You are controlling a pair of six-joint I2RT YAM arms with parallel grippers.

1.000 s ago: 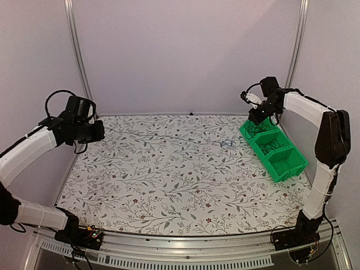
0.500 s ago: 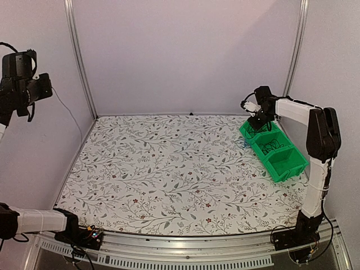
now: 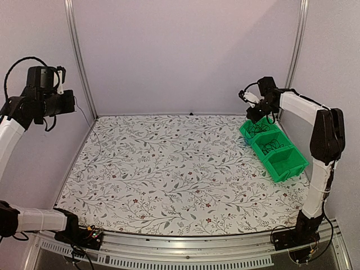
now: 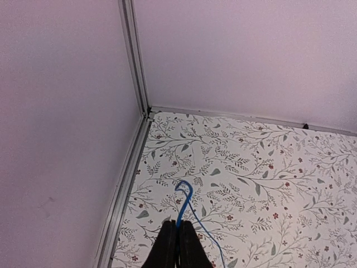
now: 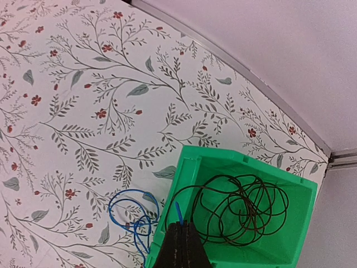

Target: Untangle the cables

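Observation:
Each gripper holds a separate blue cable (image 4: pixel 186 192). High at the left wall, my left gripper (image 4: pixel 179 224) is shut on a stretch of one; a hooked end sticks out past the fingertips. The right gripper (image 5: pixel 179 224) is shut on the other blue cable, just above the near rim of the far compartment of the green bin (image 5: pixel 188 167). Loose blue loops (image 5: pixel 133 216) lie on the table beside that bin. A coil of black cable (image 5: pixel 245 207) sits inside the compartment. From above, the left gripper (image 3: pixel 72 102) hangs far from the right gripper (image 3: pixel 254 117).
The green bin (image 3: pixel 292 169) has three compartments along the right wall; another black cable (image 3: pixel 274 145) lies in the middle one. Aluminium frame posts (image 3: pixel 76 56) stand in the back corners. The floral table sheet (image 3: pixel 169 169) spans the workspace.
My left gripper swung up and far left with its blue cable, then came back slightly right and down. The blue loops slid right, up against the bin. The right gripper barely moved.

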